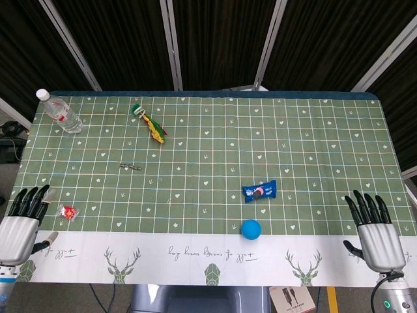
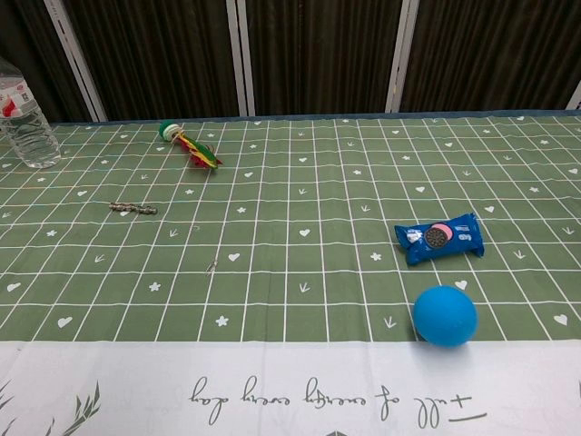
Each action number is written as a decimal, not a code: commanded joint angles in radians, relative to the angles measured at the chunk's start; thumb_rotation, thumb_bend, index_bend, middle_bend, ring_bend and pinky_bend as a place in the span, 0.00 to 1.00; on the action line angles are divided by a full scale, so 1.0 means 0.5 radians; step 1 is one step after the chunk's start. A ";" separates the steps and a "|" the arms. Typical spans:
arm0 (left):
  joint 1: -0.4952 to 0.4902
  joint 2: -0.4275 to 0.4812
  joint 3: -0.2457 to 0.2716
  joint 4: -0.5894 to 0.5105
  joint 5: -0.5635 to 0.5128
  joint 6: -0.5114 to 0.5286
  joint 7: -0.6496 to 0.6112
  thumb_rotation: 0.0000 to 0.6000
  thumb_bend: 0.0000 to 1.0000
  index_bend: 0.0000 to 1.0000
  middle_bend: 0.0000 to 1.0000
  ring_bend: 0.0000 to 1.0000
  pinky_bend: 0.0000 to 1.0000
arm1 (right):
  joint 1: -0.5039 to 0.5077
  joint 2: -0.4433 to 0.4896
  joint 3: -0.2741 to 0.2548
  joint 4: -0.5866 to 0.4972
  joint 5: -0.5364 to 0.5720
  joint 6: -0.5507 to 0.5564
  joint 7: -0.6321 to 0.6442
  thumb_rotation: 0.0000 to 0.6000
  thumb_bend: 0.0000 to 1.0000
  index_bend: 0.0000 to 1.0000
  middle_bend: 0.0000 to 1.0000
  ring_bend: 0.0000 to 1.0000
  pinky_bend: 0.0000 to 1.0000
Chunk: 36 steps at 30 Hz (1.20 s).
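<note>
My left hand (image 1: 21, 220) hovers at the table's near left corner with its fingers spread and nothing in it. A small red-and-white wrapped candy (image 1: 67, 211) lies just to its right. My right hand (image 1: 376, 228) hovers at the near right corner, fingers apart and empty. A blue ball (image 1: 251, 228) (image 2: 445, 315) lies near the front edge, with a blue cookie packet (image 1: 259, 190) (image 2: 439, 237) just behind it. Neither hand shows in the chest view.
A clear water bottle (image 1: 60, 111) (image 2: 24, 116) stands at the far left. A colourful rope toy (image 1: 150, 123) (image 2: 189, 146) lies at the back, and a small metal chain (image 1: 129, 167) (image 2: 132, 209) left of centre. The green checked tablecloth (image 1: 215, 156) covers the table.
</note>
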 commanded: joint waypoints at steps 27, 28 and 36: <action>-0.292 0.047 -0.203 -0.206 -0.245 -0.404 0.139 1.00 0.19 0.15 0.00 0.00 0.00 | -0.009 -0.002 -0.019 -0.025 -0.029 0.010 0.014 1.00 0.02 0.09 0.00 0.00 0.03; -0.342 0.035 -0.244 -0.223 -0.314 -0.474 0.175 1.00 0.19 0.17 0.00 0.00 0.00 | -0.009 -0.001 -0.017 -0.026 -0.022 0.007 0.019 1.00 0.02 0.09 0.00 0.00 0.03; -0.654 -0.128 -0.429 -0.090 -0.636 -0.824 0.469 1.00 0.23 0.28 0.00 0.00 0.00 | -0.011 0.028 -0.008 -0.062 0.037 -0.025 0.081 1.00 0.02 0.09 0.00 0.00 0.03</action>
